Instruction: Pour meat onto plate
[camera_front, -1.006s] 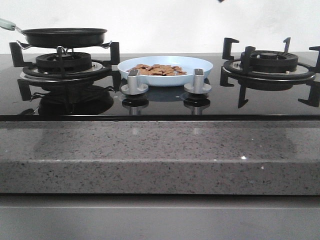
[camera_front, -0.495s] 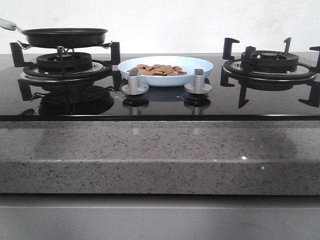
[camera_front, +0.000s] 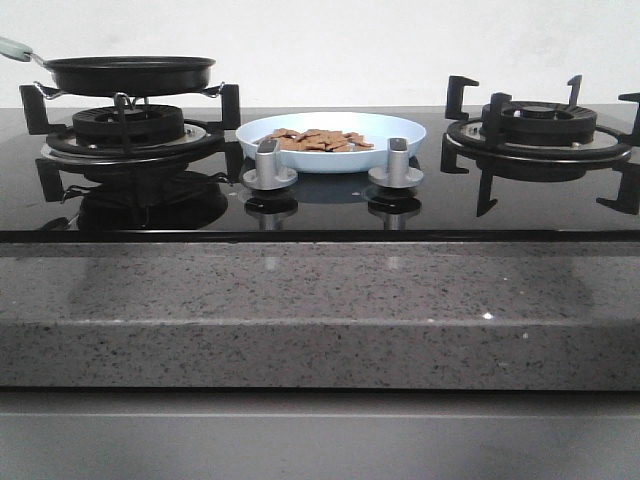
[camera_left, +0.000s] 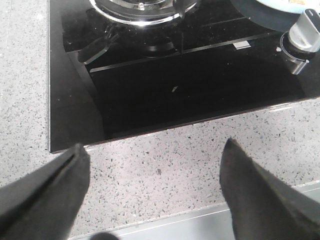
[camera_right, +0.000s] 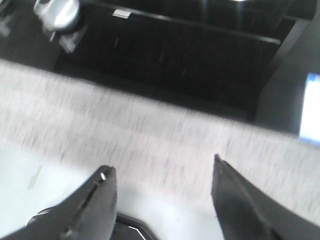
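Note:
The pale blue plate (camera_front: 395, 128) sits on the black glass hob between the two burners, behind two silver knobs. A low heap of reddish-brown meat (camera_front: 315, 139) pieces lies in its left half. The black frying pan (camera_front: 130, 72) rests on the left burner with its pale handle pointing left. Neither arm shows in the front view. My left gripper (camera_left: 155, 152) hangs open over the speckled counter in front of the hob, nothing between its fingers. My right gripper (camera_right: 162, 167) is also open and empty above the counter's front edge, and its view is blurred.
The right burner (camera_front: 540, 125) with black pan supports stands bare. Two silver knobs (camera_front: 270, 165) (camera_front: 397, 163) stick up in front of the plate. A grey speckled stone counter (camera_front: 320, 310) runs along the hob's front. The left wrist view shows one knob (camera_left: 302, 32) and the plate's rim (camera_left: 260, 15).
A dark tip at the top edge of the front view earlier has left the frame. Pan, plate and meat have not moved.

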